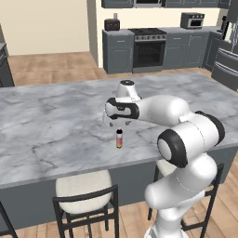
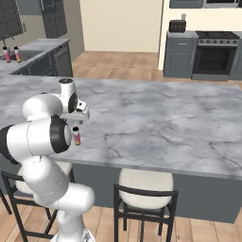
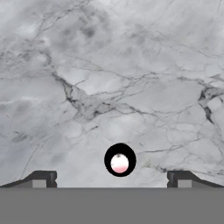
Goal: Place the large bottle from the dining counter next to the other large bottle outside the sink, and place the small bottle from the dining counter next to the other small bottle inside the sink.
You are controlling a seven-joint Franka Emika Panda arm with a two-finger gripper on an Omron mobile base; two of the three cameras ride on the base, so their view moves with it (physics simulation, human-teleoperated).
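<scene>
A slim bottle (image 1: 119,138) with a dark cap and a pink-to-orange body stands upright on the marble dining counter (image 1: 51,125), near its front edge. I cannot tell whether it is the large or the small one. My gripper (image 1: 118,124) hangs just above it, open and pointing straight down, holding nothing. In the hand view the bottle's cap (image 3: 120,160) sits between the fingertips (image 3: 43,178), slightly ahead of them. In the right base view the bottle (image 2: 75,135) is below the gripper (image 2: 80,119). Two more bottles (image 2: 6,54) (image 2: 17,54) stand on the far left counter.
Stools (image 1: 83,187) (image 2: 144,185) stand along the counter's near side. A stove (image 1: 148,46), a toaster (image 1: 112,24) and a microwave (image 1: 192,20) line the back wall. A fridge (image 1: 227,60) is at the right. My arm's elbow (image 1: 186,135) overhangs the counter's edge.
</scene>
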